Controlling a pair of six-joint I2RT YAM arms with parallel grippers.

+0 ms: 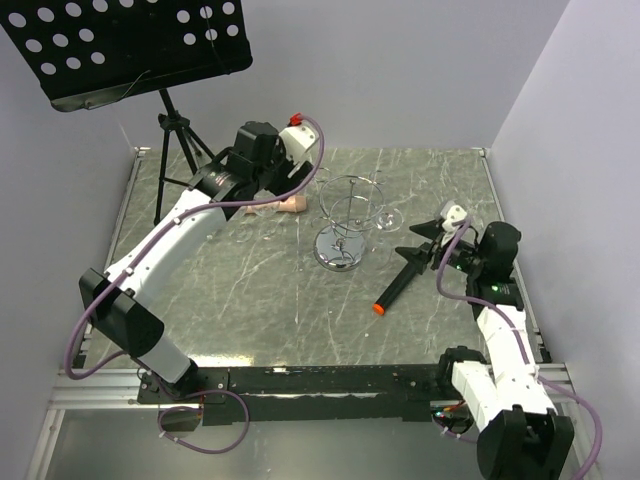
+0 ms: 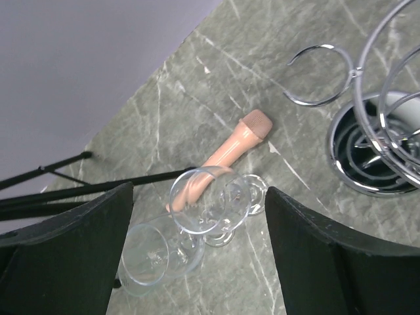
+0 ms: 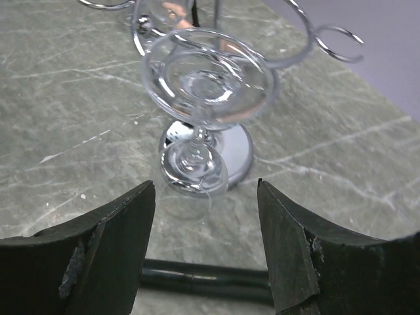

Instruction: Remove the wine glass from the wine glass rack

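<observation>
The wine glass rack [image 1: 345,205] stands mid-table on its shiny disc base [image 1: 340,250]. A wine glass [image 1: 385,218] hangs upside down from its right arm; in the right wrist view its foot [image 3: 207,85] sits in the wire ring and its bowl [image 3: 193,172] hangs below. My right gripper [image 3: 205,190] is open, its fingertips just short of the bowl and nothing between them. It shows right of the rack [image 1: 415,240] in the top view. My left gripper [image 2: 199,197] is open above two wine glasses [image 2: 197,203] [image 2: 154,252] standing on the table.
A peach cylinder [image 2: 230,147] lies by the two loose glasses, left of the rack. A black tool with an orange tip [image 1: 395,285] lies under my right gripper. The black music stand [image 1: 130,45] with tripod legs [image 1: 175,150] stands at the back left.
</observation>
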